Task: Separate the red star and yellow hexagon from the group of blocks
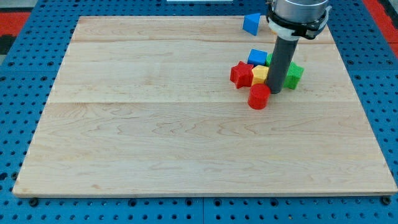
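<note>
The red star (pixel 241 74) lies at the left of a tight group at the upper right of the wooden board (pixel 155 143). The yellow hexagon (pixel 260 75) sits right beside it, touching it. A blue cube (pixel 257 57) is just above them, a red cylinder (pixel 259 97) just below, and a green block (pixel 293 74) to the right, partly hidden by the rod. My tip (pixel 275 92) stands inside the group, just right of the yellow hexagon and the red cylinder and left of the green block.
A blue triangular block (pixel 251 23) lies alone near the board's top edge, left of the arm's grey wrist (pixel 297 15). Blue pegboard surrounds the board on all sides.
</note>
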`<action>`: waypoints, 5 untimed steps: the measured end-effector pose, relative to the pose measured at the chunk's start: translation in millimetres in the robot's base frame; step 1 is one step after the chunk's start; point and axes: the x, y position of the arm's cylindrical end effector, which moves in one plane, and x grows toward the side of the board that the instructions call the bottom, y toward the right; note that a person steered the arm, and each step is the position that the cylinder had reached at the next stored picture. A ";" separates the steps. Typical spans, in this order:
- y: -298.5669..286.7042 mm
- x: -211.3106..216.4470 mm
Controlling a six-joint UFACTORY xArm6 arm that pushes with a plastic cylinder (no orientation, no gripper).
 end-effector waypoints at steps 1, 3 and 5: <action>-12.5 -21.7; 0.4 -44.0; -12.6 -87.5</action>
